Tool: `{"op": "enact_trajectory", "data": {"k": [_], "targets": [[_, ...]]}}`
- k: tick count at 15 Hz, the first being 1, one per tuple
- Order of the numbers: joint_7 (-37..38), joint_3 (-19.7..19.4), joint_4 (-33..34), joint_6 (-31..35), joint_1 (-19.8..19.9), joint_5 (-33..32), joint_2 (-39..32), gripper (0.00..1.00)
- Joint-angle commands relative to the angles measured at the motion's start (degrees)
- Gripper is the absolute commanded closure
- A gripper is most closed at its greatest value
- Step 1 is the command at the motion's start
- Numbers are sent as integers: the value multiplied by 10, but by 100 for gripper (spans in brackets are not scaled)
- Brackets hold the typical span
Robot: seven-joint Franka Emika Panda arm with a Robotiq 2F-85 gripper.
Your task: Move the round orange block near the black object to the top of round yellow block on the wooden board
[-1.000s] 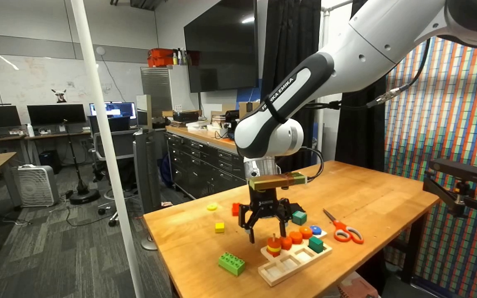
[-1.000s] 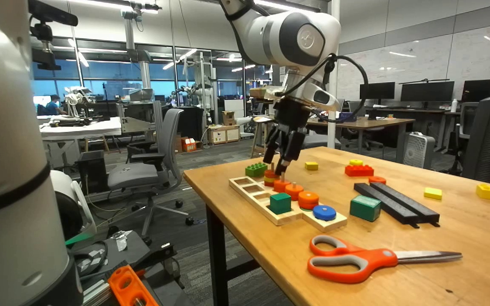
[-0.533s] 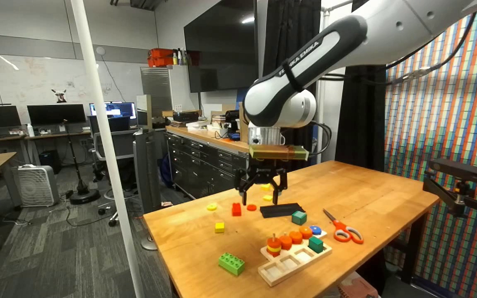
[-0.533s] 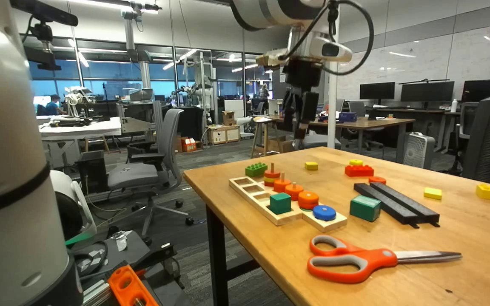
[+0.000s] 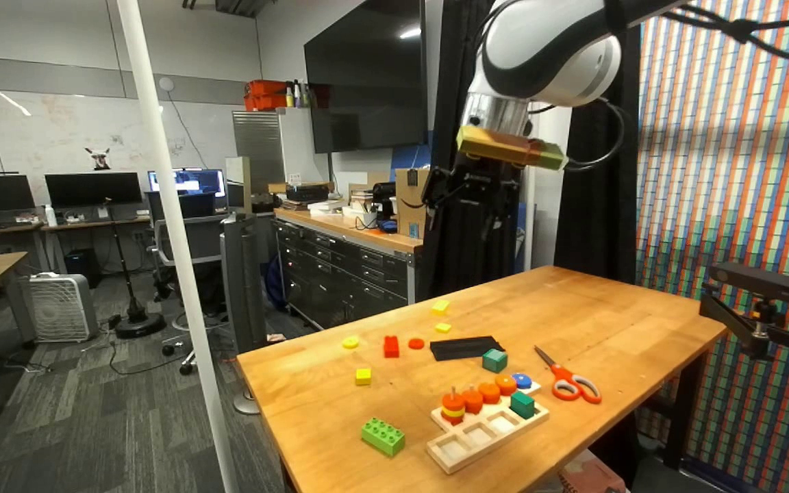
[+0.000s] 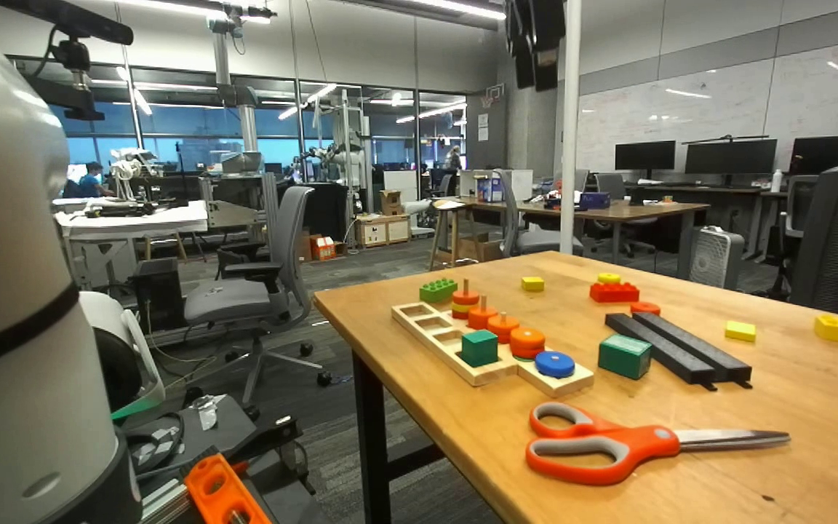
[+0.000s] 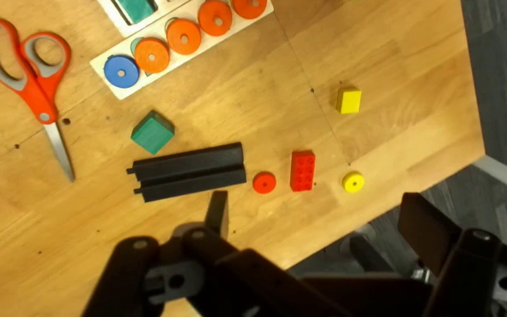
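Note:
An orange-red disc lies flat on the table beside the end of the black object; it also shows in both exterior views. On the wooden board, the end peg holds the round yellow block between orange-red discs, one above it and one below. From above, only the stack's top orange disc shows in the wrist view. A second yellow disc lies loose on the table. My gripper is open and empty, high above the table in both exterior views.
Other board pegs hold orange discs and a blue disc. A green block, orange-handled scissors, a red studded brick, a green studded brick and a yellow block are on the table. A white pole stands beyond the table.
The gripper has risen from beside the board's end peg to high above the table, and back over the far side. It stays open. The blocks on the table and board have not moved.

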State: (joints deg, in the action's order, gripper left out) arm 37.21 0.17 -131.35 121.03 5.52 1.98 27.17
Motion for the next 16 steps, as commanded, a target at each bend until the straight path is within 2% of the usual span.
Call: {"op": "enact_trajectory", "data": {"k": [1,5,7,8,10,16], "targets": [[61,19,-55,4,48,-21,120,0],[64,11,-77,-33,84,-18,175,0],[24,2,-73,-86,79,-15,180,0],[-14,-7,-63,-131,64,-8,176,0],[-51,2,-62,-184,61,-16,178,0],[-173,21,-74,-286,33,-33,185,0]]}}
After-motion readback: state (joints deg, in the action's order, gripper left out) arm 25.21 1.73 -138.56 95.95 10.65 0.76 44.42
